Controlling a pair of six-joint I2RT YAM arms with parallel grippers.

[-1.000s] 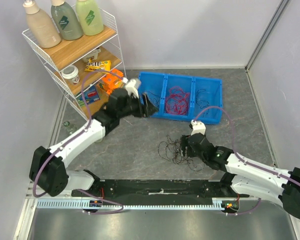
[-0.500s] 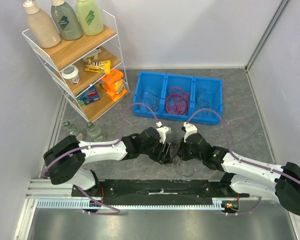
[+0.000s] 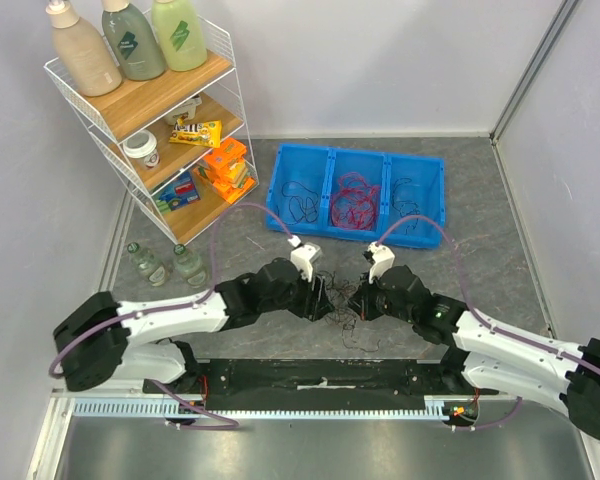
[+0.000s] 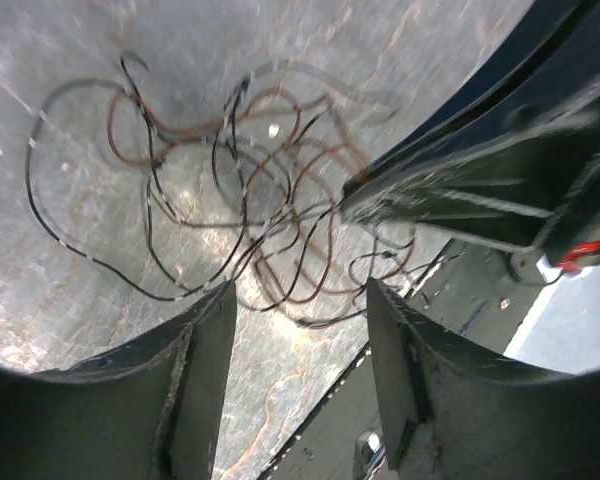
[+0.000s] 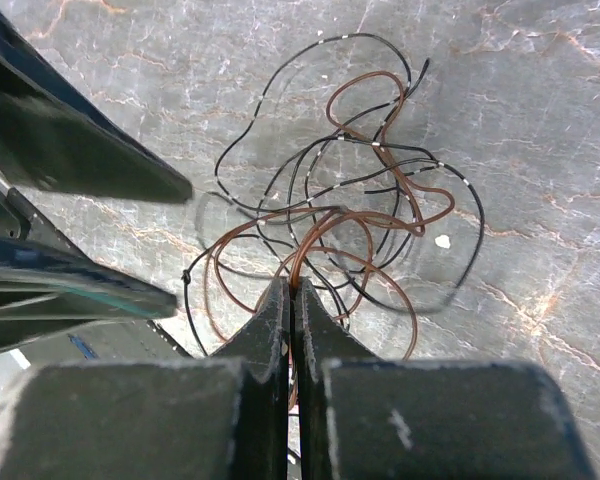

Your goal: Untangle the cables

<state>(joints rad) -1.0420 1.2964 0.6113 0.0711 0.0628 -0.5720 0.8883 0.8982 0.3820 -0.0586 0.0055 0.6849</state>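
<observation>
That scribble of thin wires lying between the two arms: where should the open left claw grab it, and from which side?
Probably the outer black loop of the clump, taken from above. It lies flat and sticks out of the knot, away from the right gripper, which pinches a reddish strand, so the left gripper could pull it free.

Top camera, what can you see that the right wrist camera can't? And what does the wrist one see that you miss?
Only the top camera shows the blue bin holding more cables, and the shelf with bottles. Only the right wrist camera shows, close up, the right gripper shut on a reddish strand of the cable tangle. Both show that tangle on the table and the left gripper beside it.
</observation>
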